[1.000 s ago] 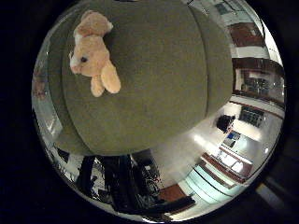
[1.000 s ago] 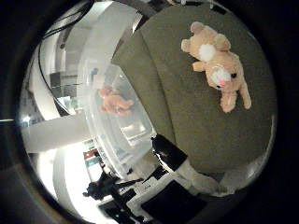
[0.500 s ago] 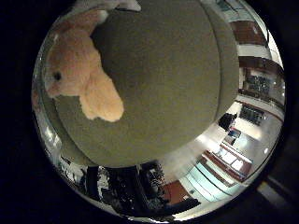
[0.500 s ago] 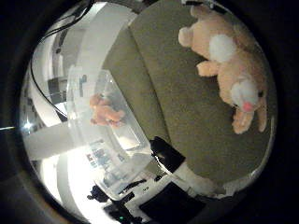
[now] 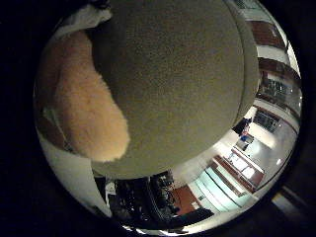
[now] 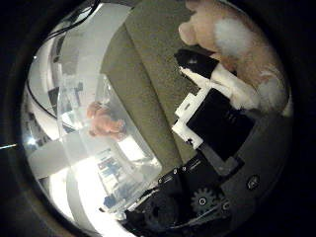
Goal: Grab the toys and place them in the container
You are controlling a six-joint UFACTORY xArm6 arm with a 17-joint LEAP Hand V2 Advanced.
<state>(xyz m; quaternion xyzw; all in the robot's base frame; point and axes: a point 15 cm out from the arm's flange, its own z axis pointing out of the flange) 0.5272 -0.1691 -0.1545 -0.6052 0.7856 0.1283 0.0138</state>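
A tan plush rabbit [image 5: 84, 99] lies on a round green cushioned surface [image 5: 183, 79] and fills much of the little finger side view, close to my palm. In the thumb side view the rabbit [image 6: 237, 39] shows its white patch. My hand [image 6: 212, 109] reaches in from the edge with white and black fingers curled toward it. One black fingertip [image 6: 197, 64] rests against the plush. A clear plastic container [image 6: 74, 94] stands beside the green surface with a small pink-orange toy [image 6: 104, 118] inside.
Beyond the green surface's edge there is pale floor [image 5: 212, 148], dark equipment [image 5: 138, 193] and windows [image 5: 267, 59]. The container sits between the green surface and white furniture [image 6: 94, 49].
The camera has come much closer to the rabbit, which now fills more of both views. My fingers have moved further into the thumb side view and curled onto the plush.
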